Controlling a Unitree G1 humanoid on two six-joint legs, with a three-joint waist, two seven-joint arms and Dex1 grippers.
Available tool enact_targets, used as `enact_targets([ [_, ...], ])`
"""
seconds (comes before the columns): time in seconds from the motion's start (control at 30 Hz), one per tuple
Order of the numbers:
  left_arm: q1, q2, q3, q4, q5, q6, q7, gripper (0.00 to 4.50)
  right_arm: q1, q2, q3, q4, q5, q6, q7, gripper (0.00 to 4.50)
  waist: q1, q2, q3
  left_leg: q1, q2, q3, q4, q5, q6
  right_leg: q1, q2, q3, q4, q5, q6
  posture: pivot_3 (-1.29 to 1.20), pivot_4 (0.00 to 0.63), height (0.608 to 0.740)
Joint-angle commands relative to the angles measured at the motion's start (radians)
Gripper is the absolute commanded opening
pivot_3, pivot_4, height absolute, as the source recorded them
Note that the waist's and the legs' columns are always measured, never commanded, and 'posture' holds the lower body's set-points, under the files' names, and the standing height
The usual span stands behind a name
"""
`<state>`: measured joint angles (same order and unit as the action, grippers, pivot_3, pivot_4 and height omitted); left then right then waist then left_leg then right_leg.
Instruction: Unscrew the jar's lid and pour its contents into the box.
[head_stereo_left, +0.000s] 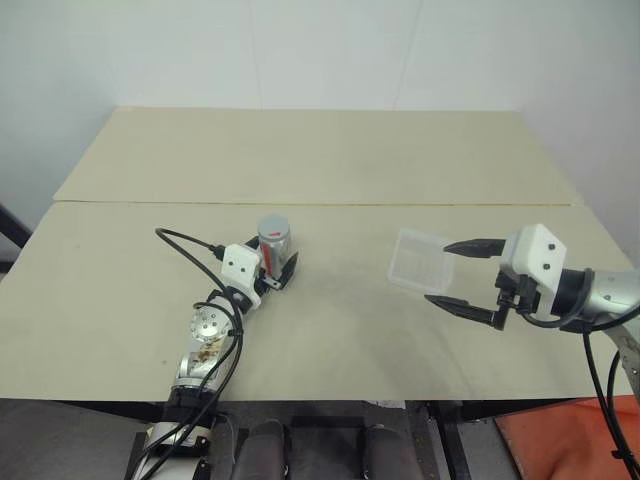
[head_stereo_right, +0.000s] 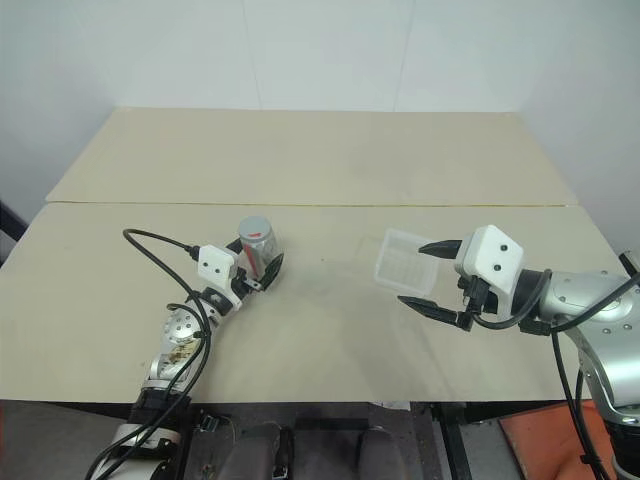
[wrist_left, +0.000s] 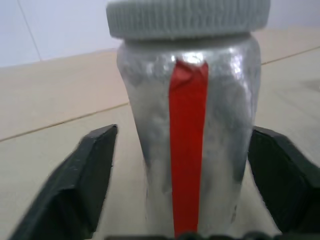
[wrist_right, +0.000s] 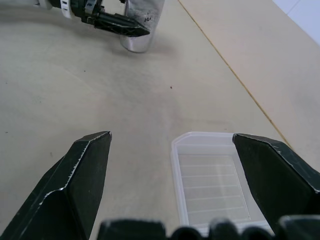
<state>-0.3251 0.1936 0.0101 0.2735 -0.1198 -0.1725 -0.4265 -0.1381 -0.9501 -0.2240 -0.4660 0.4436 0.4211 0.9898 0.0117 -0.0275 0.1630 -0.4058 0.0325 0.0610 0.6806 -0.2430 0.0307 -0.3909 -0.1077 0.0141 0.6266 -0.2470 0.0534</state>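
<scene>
Jar (head_stereo_left: 273, 243) stands upright on the tan table (head_stereo_left: 330, 160), well to the left of the clear plastic box (head_stereo_left: 421, 260), with its ribbed silver-grey lid (wrist_left: 187, 19) screwed on, so the task is at its start: nothing is unscrewed and nothing poured. The left gripper (head_stereo_left: 277, 272) has its two black fingers (wrist_left: 82, 180) on either side of the jar's body, low down; in the left wrist view a gap shows on each side, so they look parted around it rather than clamped, though contact is hard to rule out. The right gripper (head_stereo_left: 468, 279) hangs just right of the box, fingers spread wide, holding nothing. What remains is gripping the jar, twisting off the lid and tipping the contents into the box. The jar's wrap carries a plain red vertical stripe; no readable writing or brand shows.
</scene>
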Motion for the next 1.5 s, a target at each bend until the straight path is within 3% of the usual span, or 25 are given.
enact_targets([
  [0.03,-0.022,-0.004,0.005,0.001,-0.027,-0.019,-0.026,2.93,-0.003,-0.007,-0.039,-0.029,-0.001,-0.024,-0.009,4.5,0.0,0.0,0.0,0.0,0.0,0.0,0.0,0.0,0.0,0.0,0.0,0.0,0.0,0.0,0.0,0.0,0.15,0.74],
  [0.13,-0.024,-0.008,0.002,-0.005,-0.028,-0.005,-0.027,2.08,-0.002,-0.009,-0.042,-0.03,-0.001,-0.023,-0.01,4.5,0.0,0.0,0.0,0.0,0.0,0.0,0.0,0.0,0.0,0.0,0.0,0.0,0.0,0.0,0.0,0.0,0.15,0.74],
  [0.33,-0.027,-0.013,0.004,-0.023,-0.036,0.016,-0.023,2.05,-0.019,0.007,-0.034,-0.047,0.015,-0.015,-0.029,4.5,0.0,0.0,0.0,0.0,0.0,0.0,0.0,0.0,0.0,0.0,0.0,0.0,0.0,0.0,0.0,0.0,0.15,0.74],
  [0.43,-0.006,-0.005,-0.009,-0.15,-0.06,0.089,-0.032,2.05,-0.11,0.102,0.018,-0.11,0.081,0.086,-0.152,4.5,-0.006,0.0,0.0,0.0,0.0,0.0,0.0,0.0,0.0,0.0,0.0,0.0,0.0,0.0,0.0,0.0,0.15,0.74],
  [0.57,0.02,0.016,-0.038,-0.285,-0.084,0.183,-0.072,2.05,-0.211,0.324,0.138,-0.173,0.12,0.21,-0.374,4.5,-0.012,0.0,0.0,0.0,0.001,-0.001,0.0,0.0,0.0,-0.001,0.001,0.0,0.001,0.0,0.0,0.0,0.15,0.74],
  [0.73,0.018,0.019,-0.073,-0.342,-0.071,0.227,-0.08,2.05,-0.283,0.57,0.299,-0.177,0.02,0.26,-0.614,4.5,-0.01,0.0,0.0,-0.002,0.0,-0.001,0.0,0.0,-0.001,-0.002,0.0,0.0,0.002,0.0,0.0,0.0,0.15,0.74],
  [0.87,0.008,0.004,-0.096,-0.346,-0.062,0.233,-0.074,2.05,-0.323,0.669,0.388,-0.147,-0.064,0.253,-0.695,4.5,-0.007,0.0,0.0,-0.003,0.0,-0.001,0.0,0.0,-0.001,-0.004,0.0,0.0,0.002,0.0,0.0,0.0,0.15,0.74],
  [1.03,0.006,-0.014,-0.132,-0.34,-0.036,0.218,-0.067,2.05,-0.35,0.718,0.448,-0.087,-0.127,0.226,-0.715,4.5,-0.008,0.0,0.0,-0.004,-0.001,-0.001,0.0,0.001,-0.001,-0.005,0.0,-0.001,0.002,0.0,0.0,0.0,0.15,0.74],
  [1.5,0.004,-0.021,-0.134,-0.346,-0.031,0.205,-0.061,2.05,-0.38,0.747,0.451,0.005,-0.196,0.21,-0.684,4.5,-0.016,0.0,0.0,-0.008,0.0,-0.001,0.0,0.001,-0.001,-0.01,0.0,0.0,0.003,0.0,0.0,0.0,0.15,0.74],
])
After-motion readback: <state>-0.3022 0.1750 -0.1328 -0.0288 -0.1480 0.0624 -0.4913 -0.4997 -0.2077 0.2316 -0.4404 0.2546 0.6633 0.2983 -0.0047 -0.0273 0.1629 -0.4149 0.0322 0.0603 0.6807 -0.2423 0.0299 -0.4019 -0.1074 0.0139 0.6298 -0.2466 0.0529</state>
